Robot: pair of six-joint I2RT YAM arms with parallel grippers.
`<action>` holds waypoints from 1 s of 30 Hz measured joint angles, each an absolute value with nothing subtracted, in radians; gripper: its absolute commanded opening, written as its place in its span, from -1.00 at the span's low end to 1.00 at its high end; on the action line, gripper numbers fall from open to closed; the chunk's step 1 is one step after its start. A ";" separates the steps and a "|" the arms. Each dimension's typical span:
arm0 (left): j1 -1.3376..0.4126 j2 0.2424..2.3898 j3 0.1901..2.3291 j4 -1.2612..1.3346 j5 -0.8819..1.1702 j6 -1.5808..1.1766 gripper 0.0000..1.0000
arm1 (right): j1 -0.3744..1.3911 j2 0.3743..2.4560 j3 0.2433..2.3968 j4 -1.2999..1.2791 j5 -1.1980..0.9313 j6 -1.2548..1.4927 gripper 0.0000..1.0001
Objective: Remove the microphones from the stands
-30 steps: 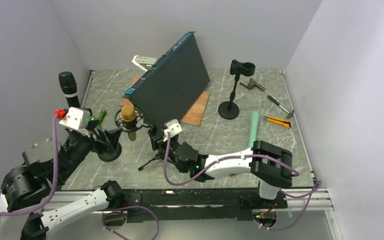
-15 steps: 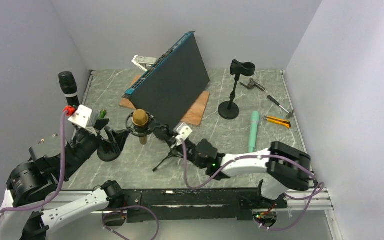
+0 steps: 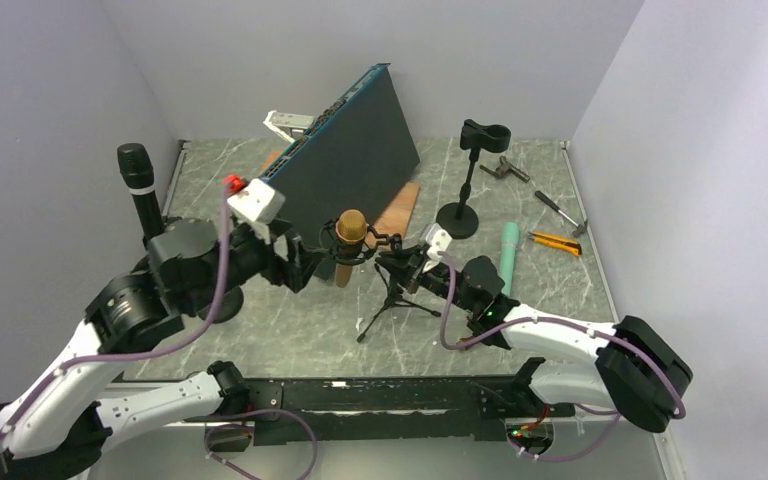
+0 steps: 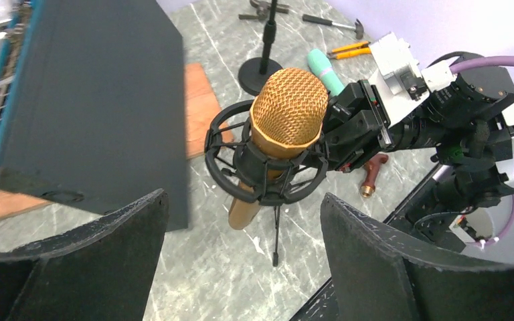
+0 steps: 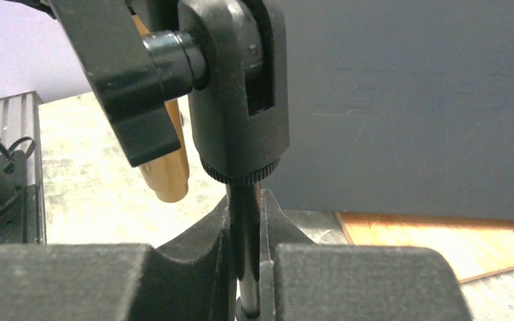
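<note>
The gold microphone (image 4: pixel 288 114) sits in its cradle (image 4: pixel 222 142) on the tripod stand (image 3: pixel 392 300) mid-worktop (image 3: pixel 560 290), so nothing is removed yet: the right claw (image 5: pixel 244 284) is clamped on the stand's pole (image 5: pixel 243 214), while the left claw (image 4: pixel 242 200) hangs spread just short of the microphone, with gripping and lifting apparently left to do.

**Microphone hemmed in behind and on the right**

The leaning dark panel (image 3: pixel 345 175) stands close behind the gold microphone (image 4: pixel 289 114) and closes off the far side. The right jaws, clamped on the pole of the stand (image 5: pixel 244 221) under the shock mount (image 4: pixel 268 177), block the right. The left jaws gape toward the microphone, open air between. Bare desk (image 3: pixel 290 335) lies along the near edge.
</note>
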State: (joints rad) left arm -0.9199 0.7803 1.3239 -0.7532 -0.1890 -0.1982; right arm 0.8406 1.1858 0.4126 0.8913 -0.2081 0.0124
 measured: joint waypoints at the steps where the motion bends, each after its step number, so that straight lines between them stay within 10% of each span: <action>1: -0.920 0.805 1.328 -0.741 -0.173 -0.198 0.72 | 0.826 1.172 0.404 0.889 -0.228 0.018 -1.00; 7: -0.920 0.901 1.348 -0.695 -0.115 -0.200 0.70 | 0.809 1.137 0.384 0.851 -0.271 0.061 0.93; 30: -0.920 0.600 1.279 -0.645 -0.262 -0.161 0.78 | 0.796 0.678 0.631 -0.131 0.295 0.123 1.00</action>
